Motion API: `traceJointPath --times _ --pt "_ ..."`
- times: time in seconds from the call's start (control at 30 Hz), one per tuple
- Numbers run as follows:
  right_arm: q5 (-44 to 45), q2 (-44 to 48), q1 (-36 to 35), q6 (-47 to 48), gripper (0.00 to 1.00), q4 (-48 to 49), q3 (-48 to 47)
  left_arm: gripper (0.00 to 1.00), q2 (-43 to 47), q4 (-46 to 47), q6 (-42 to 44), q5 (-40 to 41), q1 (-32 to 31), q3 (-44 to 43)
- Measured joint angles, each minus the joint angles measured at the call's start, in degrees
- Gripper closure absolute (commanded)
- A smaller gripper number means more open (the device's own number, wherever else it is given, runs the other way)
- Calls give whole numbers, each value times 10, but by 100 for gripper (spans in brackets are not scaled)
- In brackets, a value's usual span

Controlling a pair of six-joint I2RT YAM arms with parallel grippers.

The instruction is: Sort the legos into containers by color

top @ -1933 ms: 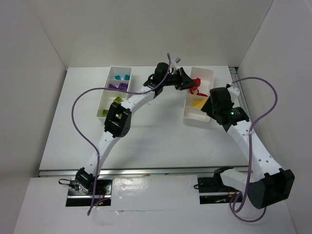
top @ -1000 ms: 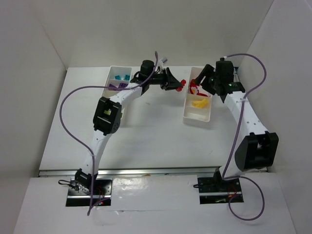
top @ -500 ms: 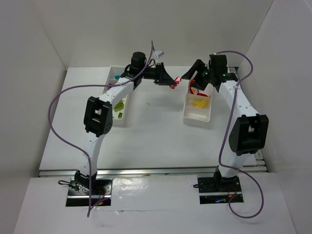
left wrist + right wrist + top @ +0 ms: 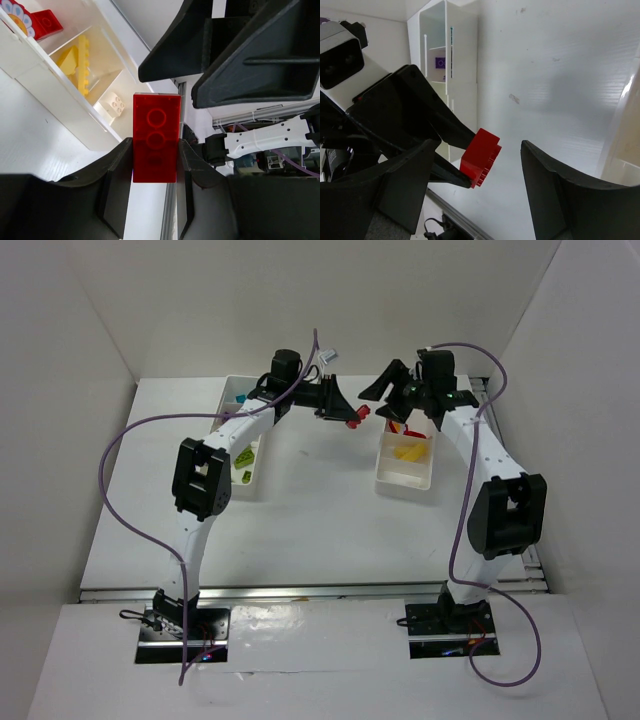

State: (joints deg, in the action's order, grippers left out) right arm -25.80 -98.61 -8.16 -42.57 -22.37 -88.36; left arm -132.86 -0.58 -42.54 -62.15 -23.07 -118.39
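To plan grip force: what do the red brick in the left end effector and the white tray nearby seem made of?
The red brick looks like hard plastic, smooth and slightly glossy: crisp edges, moulded round studs. The white tray seems thin rigid plastic, rather matt: even white, thin straight dividing walls.

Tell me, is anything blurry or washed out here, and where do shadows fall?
Top external view: even light, sharp, only faint shadows on the white table. Left wrist view: red brick crisp, white tray behind it nearly washed out. Right wrist view: its own dark fingers look soft-edged; a grey shadow crosses the table.
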Motion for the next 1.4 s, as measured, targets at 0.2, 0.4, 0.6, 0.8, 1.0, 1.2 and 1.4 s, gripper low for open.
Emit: traceJointPath --times 0.2,0.4,0.6,0.8,1.0,1.2,1.4 --pt "2 0 -24 -5 33 -3 0 100 0 -10 6 3 0 0" --pt "9 -1 -38 -14 42 -7 7 100 0 -16 8 4 4 0" --pt "22 -3 -39 -16 71 -20 7 100 2 -18 22 7 4 0" --pt "25 -4 -40 -32 92 -20 7 84 10 -40 52 19 5 0" --pt "34 -5 -39 -31 93 -17 7 0 42 -76 89 38 9 17" --pt "51 -29 -31 -30 93 -1 -4 0 101 -139 130 66 28 59" --pt "154 -57 -21 -10 93 8 -13 0 192 -246 189 183 58 119"
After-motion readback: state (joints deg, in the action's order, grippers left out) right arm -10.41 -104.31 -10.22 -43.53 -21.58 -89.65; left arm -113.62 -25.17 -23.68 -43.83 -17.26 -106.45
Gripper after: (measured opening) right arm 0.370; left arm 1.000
